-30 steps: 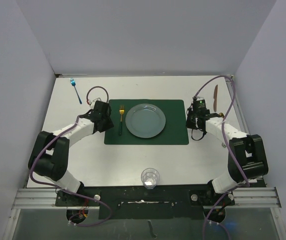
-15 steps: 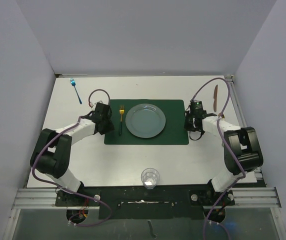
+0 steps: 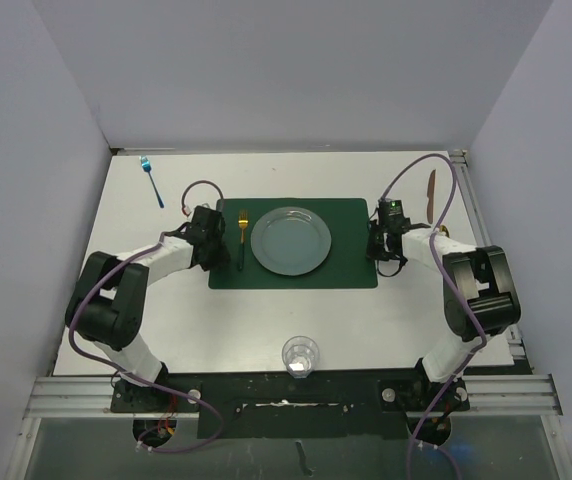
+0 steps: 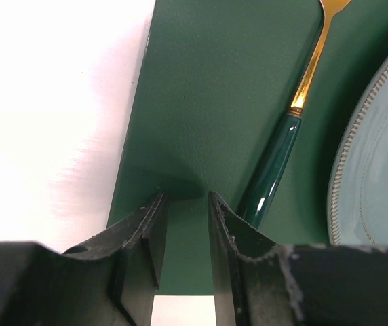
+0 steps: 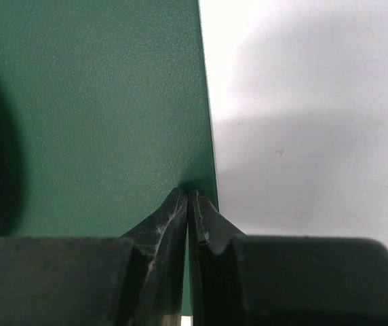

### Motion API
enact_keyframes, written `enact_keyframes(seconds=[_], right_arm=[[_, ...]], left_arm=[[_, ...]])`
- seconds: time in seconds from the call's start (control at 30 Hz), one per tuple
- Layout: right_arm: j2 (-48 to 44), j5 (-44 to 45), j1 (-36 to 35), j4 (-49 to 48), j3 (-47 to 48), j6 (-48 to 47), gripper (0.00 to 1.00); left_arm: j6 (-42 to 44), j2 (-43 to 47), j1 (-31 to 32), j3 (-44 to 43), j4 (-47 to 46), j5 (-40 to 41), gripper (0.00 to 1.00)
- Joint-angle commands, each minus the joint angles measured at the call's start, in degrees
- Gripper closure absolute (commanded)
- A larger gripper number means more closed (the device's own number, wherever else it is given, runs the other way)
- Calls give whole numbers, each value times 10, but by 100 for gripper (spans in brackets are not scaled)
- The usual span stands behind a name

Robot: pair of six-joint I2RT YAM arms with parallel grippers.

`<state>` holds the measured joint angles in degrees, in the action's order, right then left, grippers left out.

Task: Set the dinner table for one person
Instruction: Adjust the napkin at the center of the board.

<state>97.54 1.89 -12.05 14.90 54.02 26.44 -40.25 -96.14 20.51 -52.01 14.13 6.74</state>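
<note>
The dinner table (image 3: 216, 320) is white and carries a dark green placemat (image 3: 351, 265) with a grey-blue plate (image 3: 291, 241) in its middle. A fork (image 3: 242, 238) with a gold head and green handle lies on the mat left of the plate. My left gripper (image 3: 214, 238) rests its tips on the mat's left edge. In the left wrist view it (image 4: 186, 198) is open a little with nothing between its fingers, and the fork handle (image 4: 275, 170) lies just right of it. My right gripper (image 5: 188, 191) is shut, tips down on the placemat (image 5: 99, 102) at its right edge.
A blue fork (image 3: 151, 178) lies at the table's back left. At the back right, near the rail, lies a brown knife (image 3: 431, 192). A clear cup (image 3: 300, 355) stands at the near edge, between the arm bases. Grey walls close in three sides.
Both arms have folded in closer. The left gripper came down just left of the fork. The right gripper came down at the mat's right edge. Plate and fork stayed put.
</note>
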Motion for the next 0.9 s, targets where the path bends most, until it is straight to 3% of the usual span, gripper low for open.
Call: enact_keyframes(seconds=[0.0,0.6,0.73,0.87], right_arm=[[17,-3,0,-22,21,2,95],[17,-5,0,-13,22,-2,95],[-2,-7,0,-1,21,-5,94],[-42,-10,0,8,20,-8,84]], left_arm=[[11,-21,-2,-5,-9,-17,74],[19,-24,-2,-15,-2,-12,74],[21,-10,-2,-18,4,-2,68],[19,20,-2,-23,12,6,56]])
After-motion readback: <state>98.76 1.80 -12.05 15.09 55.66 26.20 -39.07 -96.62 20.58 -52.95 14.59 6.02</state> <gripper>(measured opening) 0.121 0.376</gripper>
